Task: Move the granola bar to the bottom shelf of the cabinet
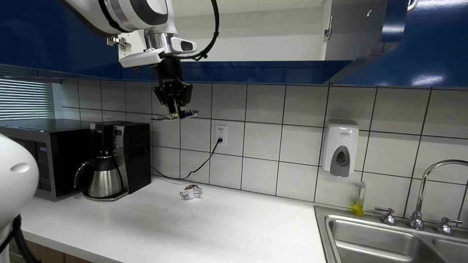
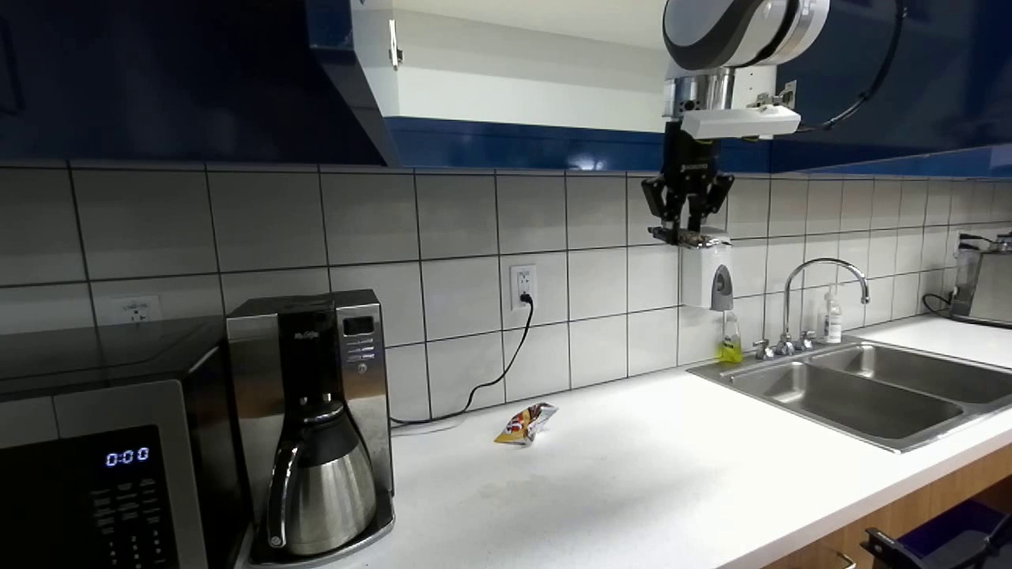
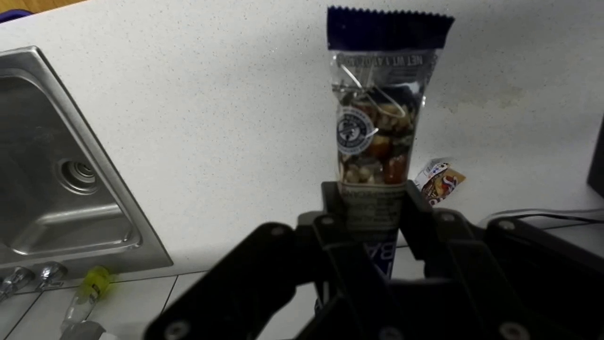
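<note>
Dark blue ends and a clear middle full of nuts: that is the granola bar [image 3: 377, 141], and it is up in the air, well above the white counter [image 1: 256, 226]. The robot's gripper [image 3: 373, 203] points down and pinches the bar near its middle between 2 black fingers [image 3: 420, 222], so I think the picking-up part is done. The cabinet [image 1: 256, 45] is ready too, as it stands open.

What is left is the putting away. In an exterior view, the cabinet's white inside is between 1 and 2 o'clock from the gripper, and the bar hangs lower than the blue edge [image 1: 256, 71] under that opening. I cannot see the top of the bottom shelf; it must hide behind that edge. My guess is that the bar needs to go up, then in, then down onto the shelf, and then the fingers let go. A crumpled snack bag [image 1: 191, 192] lies on the counter, near 6 o'clock from the gripper; it looks like no part of this job.
</note>
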You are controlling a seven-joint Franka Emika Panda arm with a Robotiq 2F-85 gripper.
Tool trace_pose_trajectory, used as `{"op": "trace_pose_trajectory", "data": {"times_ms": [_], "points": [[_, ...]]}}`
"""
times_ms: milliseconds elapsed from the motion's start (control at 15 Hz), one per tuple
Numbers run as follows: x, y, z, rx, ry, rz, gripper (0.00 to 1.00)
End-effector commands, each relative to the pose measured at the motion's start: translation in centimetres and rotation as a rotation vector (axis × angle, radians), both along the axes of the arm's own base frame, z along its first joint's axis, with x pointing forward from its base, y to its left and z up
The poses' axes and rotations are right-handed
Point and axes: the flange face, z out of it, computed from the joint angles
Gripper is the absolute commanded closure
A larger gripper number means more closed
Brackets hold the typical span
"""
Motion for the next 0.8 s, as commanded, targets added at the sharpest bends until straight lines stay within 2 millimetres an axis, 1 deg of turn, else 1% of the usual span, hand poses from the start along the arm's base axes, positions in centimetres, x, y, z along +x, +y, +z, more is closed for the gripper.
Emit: {"op": "trace_pose_trajectory", "data": {"times_ms": [0,400,733], "points": [[-0.6,0.7,2.8,0.011,-0.006,-0.005,0.91],[-0.9,1.5,6.2,0.023,-0.020,-0.005,0.91],[-0.6,2.3,9.3,0.033,-0.042,-0.009,0.91]]}}
